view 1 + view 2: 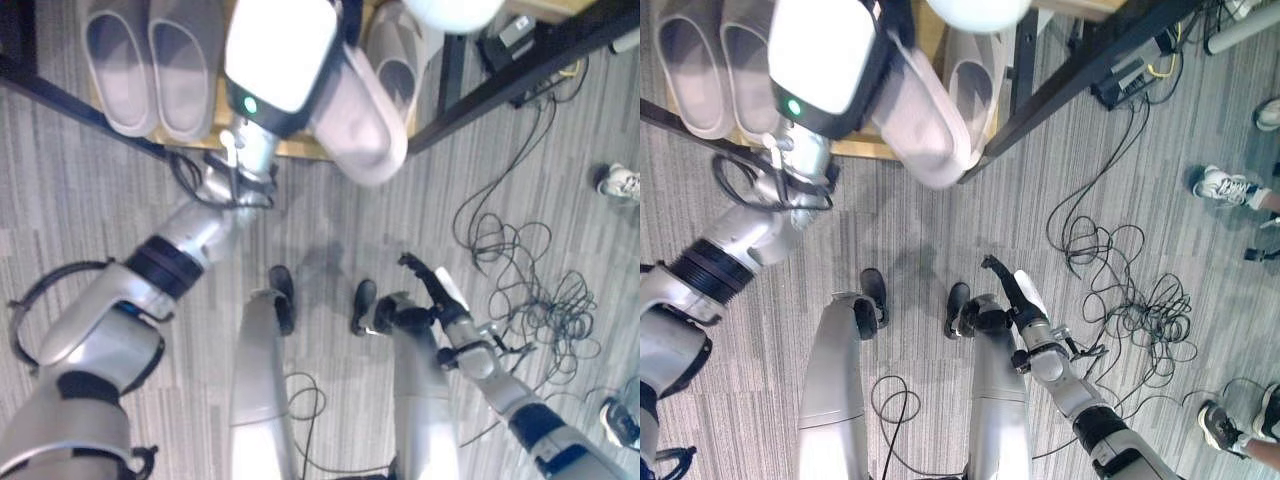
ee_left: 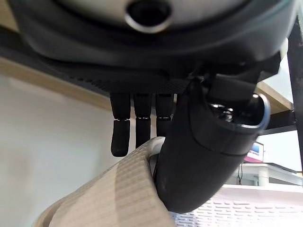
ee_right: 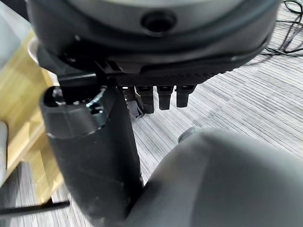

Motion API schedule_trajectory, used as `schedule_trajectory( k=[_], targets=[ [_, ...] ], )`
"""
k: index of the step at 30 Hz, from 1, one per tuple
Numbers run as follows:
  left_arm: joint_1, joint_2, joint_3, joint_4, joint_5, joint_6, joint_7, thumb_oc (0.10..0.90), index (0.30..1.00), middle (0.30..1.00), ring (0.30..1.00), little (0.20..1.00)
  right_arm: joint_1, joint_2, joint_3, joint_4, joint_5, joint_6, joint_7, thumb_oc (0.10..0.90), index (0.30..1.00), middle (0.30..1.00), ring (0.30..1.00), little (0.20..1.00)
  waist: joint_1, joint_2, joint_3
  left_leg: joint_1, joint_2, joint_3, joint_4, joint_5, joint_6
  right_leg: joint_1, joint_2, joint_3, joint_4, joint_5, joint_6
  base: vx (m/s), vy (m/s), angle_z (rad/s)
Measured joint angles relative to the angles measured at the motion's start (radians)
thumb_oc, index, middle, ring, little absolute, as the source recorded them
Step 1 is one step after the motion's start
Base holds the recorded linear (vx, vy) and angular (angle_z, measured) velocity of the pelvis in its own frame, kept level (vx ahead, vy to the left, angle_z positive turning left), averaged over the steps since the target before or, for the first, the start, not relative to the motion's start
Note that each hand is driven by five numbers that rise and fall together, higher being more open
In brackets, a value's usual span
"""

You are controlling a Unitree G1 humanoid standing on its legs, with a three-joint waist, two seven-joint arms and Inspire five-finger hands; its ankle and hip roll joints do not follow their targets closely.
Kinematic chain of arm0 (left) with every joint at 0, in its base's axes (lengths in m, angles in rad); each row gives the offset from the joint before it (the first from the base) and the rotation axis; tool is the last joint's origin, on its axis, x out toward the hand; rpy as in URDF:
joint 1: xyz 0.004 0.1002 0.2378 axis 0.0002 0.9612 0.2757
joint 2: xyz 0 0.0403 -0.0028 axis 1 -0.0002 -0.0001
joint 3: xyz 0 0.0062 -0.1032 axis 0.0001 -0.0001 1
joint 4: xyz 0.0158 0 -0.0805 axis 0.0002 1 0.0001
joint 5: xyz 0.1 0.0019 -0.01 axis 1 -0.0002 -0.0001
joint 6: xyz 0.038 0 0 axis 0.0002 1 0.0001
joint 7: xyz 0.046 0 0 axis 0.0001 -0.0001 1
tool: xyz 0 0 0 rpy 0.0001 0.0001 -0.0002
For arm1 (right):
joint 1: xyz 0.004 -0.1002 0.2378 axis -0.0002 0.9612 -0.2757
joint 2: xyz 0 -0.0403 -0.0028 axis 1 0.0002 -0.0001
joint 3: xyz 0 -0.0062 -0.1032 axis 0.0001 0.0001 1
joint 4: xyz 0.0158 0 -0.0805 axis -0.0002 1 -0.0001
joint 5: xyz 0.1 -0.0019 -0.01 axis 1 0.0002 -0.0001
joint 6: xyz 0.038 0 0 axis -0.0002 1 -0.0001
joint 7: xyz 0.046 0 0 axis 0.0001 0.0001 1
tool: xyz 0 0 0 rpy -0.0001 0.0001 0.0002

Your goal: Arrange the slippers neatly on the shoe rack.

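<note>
A wooden shoe rack [image 1: 223, 112] with a black frame stands ahead of me. Two grey slippers [image 1: 118, 62] [image 1: 187, 60] lie side by side on its left part, and a third slipper [image 1: 398, 58] lies at its right end. My left hand [image 2: 203, 142] is shut on a fourth grey slipper [image 1: 365, 125], thumb on one side and fingers [image 2: 120, 137] on the other. That slipper hangs tilted over the rack's front edge, between the pair and the single one. Down beside my right leg hangs my right hand [image 1: 432, 290], its fingers relaxed and holding nothing.
Black cables [image 1: 520, 285] sprawl in loops across the grey carpet to the right. A power box [image 1: 515, 38] sits behind the rack's right post [image 1: 500, 90]. A person's white shoe [image 1: 622, 183] shows at the right edge, another shoe [image 1: 1220, 425] lower down.
</note>
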Motion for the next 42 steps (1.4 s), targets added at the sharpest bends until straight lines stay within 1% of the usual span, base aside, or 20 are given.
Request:
schedule_trajectory(
  k=[1,3,4,5,6,7,9,10,12,16,18,19,20,23,25,27,29,33,36,42],
  targets=[
    [-0.009,-0.002,-0.005,0.0,0.006,-0.002,0.0,0.4,0.3,0.3,0.3,0.3,-0.007,-0.004,-0.003,-0.003,0.0,0.0,0.0,0.8,0.9,0.9,0.9,0.9,0.0,0.001,0.0,-0.016,0.0,0.0,0.019,-0.007,-0.002,-0.014,-0.001,0.004,0.02,-0.005,0.004,0.04,0.005,-0.04],
    [-0.02,-0.003,-0.05,0.0,0.031,0.024,0.011,0.4,0.3,0.3,0.3,0.3,-0.027,-0.032,0.021,-0.012,-0.003,-0.012,-0.003,0.8,0.9,0.9,0.9,0.9,0.003,0.004,-0.002,-0.064,0.001,-0.001,0.09,-0.03,0.001,-0.063,-0.005,0.017,0.094,-0.031,0.004,0.04,0.042,-0.01],
    [-0.024,-0.003,-0.083,0.003,0.047,0.039,0.014,0.4,0.3,0.3,0.3,0.3,-0.027,-0.045,0.025,-0.013,-0.011,-0.04,-0.02,0.8,0.9,0.9,0.9,0.9,-0.001,0.008,-0.006,-0.093,0.002,0.001,0.132,-0.043,0.005,-0.094,-0.008,0.027,0.136,-0.048,0.008,0.04,0.062,0.0],
    [-0.06,0.016,-0.149,0.02,0.047,0.046,0.014,0.4,0.3,0.3,0.3,0.3,-0.028,-0.058,0.012,-0.018,-0.015,-0.07,-0.048,0.8,0.9,0.9,0.9,0.9,-0.003,0.013,-0.01,-0.133,0.006,0.002,0.185,-0.06,0.012,-0.133,-0.01,0.036,0.19,-0.066,0.004,0.04,0.07,-0.14],
    [-0.112,0.034,-0.208,0.042,0.066,0.042,0.011,0.4,0.3,0.3,0.3,0.3,-0.049,-0.065,-0.015,-0.027,-0.016,-0.073,-0.077,0.8,0.9,0.9,0.9,0.9,-0.002,0.016,-0.011,-0.183,0.018,0.018,0.231,-0.079,0.027,-0.195,-0.008,0.06,0.238,-0.073,0.007,0.04,0.08,-0.19],
    [-0.122,0.031,-0.21,0.055,0.075,0.044,0.011,0.4,0.3,0.3,0.3,0.3,-0.06,-0.071,-0.018,-0.032,-0.018,-0.074,-0.08,0.8,0.9,0.9,0.9,0.9,-0.005,0.022,-0.011,-0.2,0.019,0.02,0.241,-0.08,0.029,-0.213,-0.007,0.063,0.247,-0.073,0.007,0.05,0.068,-0.18],
    [-0.168,0.035,-0.263,0.086,0.078,0.038,0.011,0.4,0.3,0.3,0.3,0.3,-0.071,-0.078,-0.028,-0.046,-0.02,-0.073,-0.096,0.8,0.9,0.9,0.9,0.9,-0.01,0.026,-0.011,-0.227,0.022,0.022,0.264,-0.077,0.026,-0.239,-0.005,0.069,0.268,-0.075,0.01,0.04,0.039,-0.05],
    [-0.191,0.038,-0.281,0.097,0.08,0.035,0.011,0.4,0.3,0.3,0.3,0.3,-0.072,-0.084,-0.035,-0.054,-0.024,-0.072,-0.106,0.8,0.9,0.9,0.9,0.9,-0.008,0.028,-0.01,-0.238,0.027,0.022,0.276,-0.081,0.031,-0.25,-0.003,0.069,0.278,-0.079,0.006,0.05,0.047,-0.06],
    [-0.231,0.044,-0.303,0.104,0.077,0.038,0.012,0.4,0.3,0.3,0.3,0.3,-0.07,-0.1,-0.043,-0.051,-0.023,-0.057,-0.126,0.8,0.9,0.9,0.9,0.9,-0.004,0.041,-0.009,-0.261,0.03,0.024,0.289,-0.085,0.036,-0.271,-0.005,0.069,0.288,-0.081,0.003,0.06,0.061,-0.05],
    [-0.332,0.058,-0.362,0.137,0.078,0.035,0.019,0.4,0.3,0.3,0.3,0.3,-0.07,-0.111,-0.069,-0.042,-0.023,-0.063,-0.151,0.8,0.9,0.9,0.9,0.9,-0.001,0.063,-0.008,-0.289,0.034,0.028,0.301,-0.094,0.044,-0.299,-0.005,0.073,0.294,-0.085,-0.001,0.04,0.067,-0.03],
    [-0.383,0.064,-0.399,0.149,0.077,0.034,0.028,0.4,0.3,0.3,0.3,0.3,-0.065,-0.114,-0.075,-0.047,-0.022,-0.069,-0.153,0.8,0.9,0.9,0.9,0.9,-0.001,0.065,-0.009,-0.296,0.034,0.028,0.296,-0.099,0.045,-0.305,-0.005,0.072,0.287,-0.085,-0.001,0.04,0.049,-0.02],
    [-0.435,0.067,-0.435,0.162,0.077,0.029,0.045,0.4,0.3,0.3,0.3,0.3,-0.06,-0.115,-0.077,-0.047,-0.018,-0.084,-0.155,0.8,0.9,0.9,0.9,0.9,-0.001,0.065,-0.009,-0.303,0.034,0.03,0.294,-0.101,0.046,-0.312,-0.005,0.073,0.282,-0.085,-0.001,0.04,0.065,-0.03],
    [-0.471,0.066,-0.441,0.164,0.075,0.017,0.058,0.4,0.3,0.3,0.3,0.3,-0.057,-0.116,-0.081,-0.052,-0.017,-0.092,-0.156,0.8,0.9,0.9,0.9,0.9,-0.001,0.066,-0.008,-0.306,0.034,0.033,0.294,-0.103,0.047,-0.315,-0.004,0.075,0.281,-0.084,0.002,0.04,0.065,-0.01],
    [-0.495,0.065,-0.471,0.217,0.074,0.004,0.089,0.4,0.3,0.3,0.3,0.3,-0.056,-0.116,-0.081,-0.05,-0.014,-0.107,-0.157,0.8,0.9,0.9,0.9,0.9,-0.005,0.067,-0.008,-0.305,0.035,0.04,0.287,-0.109,0.053,-0.315,-0.008,0.077,0.271,-0.086,-0.003,0.05,0.089,-0.02],
    [-0.495,0.066,-0.525,0.255,0.074,-0.011,0.09,0.4,0.3,0.3,0.3,0.3,-0.053,-0.116,-0.079,-0.044,-0.014,-0.114,-0.163,0.8,0.9,0.9,0.9,0.9,-0.006,0.067,-0.008,-0.304,0.035,0.045,0.282,-0.112,0.057,-0.316,-0.008,0.081,0.264,-0.086,-0.003,0.07,0.061,-0.02],
    [-0.494,0.067,-0.55,0.258,0.075,-0.019,0.091,0.4,0.3,0.3,0.3,0.3,-0.053,-0.116,-0.079,-0.042,-0.014,-0.117,-0.168,0.8,0.9,0.9,0.9,0.9,-0.006,0.067,-0.008,-0.304,0.035,0.047,0.282,-0.113,0.059,-0.317,-0.008,0.082,0.264,-0.086,-0.003,0.04,0.044,0.0],
    [-0.491,0.067,-0.552,0.258,0.075,-0.033,0.091,0.4,0.3,0.3,0.3,0.3,-0.052,-0.118,-0.077,-0.042,-0.014,-0.123,-0.175,0.8,0.9,0.9,0.9,0.9,-0.007,0.067,-0.008,-0.306,0.035,0.049,0.286,-0.116,0.063,-0.32,-0.009,0.084,0.267,-0.087,-0.003,0.03,0.035,-0.01],
    [-0.491,0.075,-0.554,0.25,0.078,-0.034,0.095,0.4,0.3,0.3,0.3,0.3,-0.047,-0.123,-0.073,-0.043,-0.015,-0.146,-0.194,0.8,0.9,0.9,0.9,0.9,-0.01,0.067,-0.008,-0.311,0.041,0.057,0.31,-0.126,0.07,-0.333,-0.01,0.097,0.293,-0.091,-0.007,0.05,0.048,-0.03],
    [-0.491,0.08,-0.557,0.246,0.08,-0.036,0.111,0.4,0.3,0.3,0.3,0.3,-0.047,-0.144,-0.072,-0.045,-0.015,-0.163,-0.224,0.8,0.9,0.9,0.9,0.9,-0.011,0.067,-0.007,-0.325,0.049,0.082,0.342,-0.14,0.086,-0.362,-0.016,0.124,0.332,-0.102,0.0,0.01,0.051,-0.03],
    [-0.487,0.068,-0.592,0.25,0.087,-0.048,0.128,0.4,0.3,0.3,0.3,0.3,-0.045,-0.149,-0.068,-0.051,-0.016,-0.175,-0.243,0.8,0.9,0.9,0.9,0.9,-0.019,0.067,-0.007,-0.335,0.049,0.103,0.353,-0.144,0.091,-0.388,-0.017,0.145,0.356,-0.105,-0.005,0.02,0.034,0.01]
  ],
)
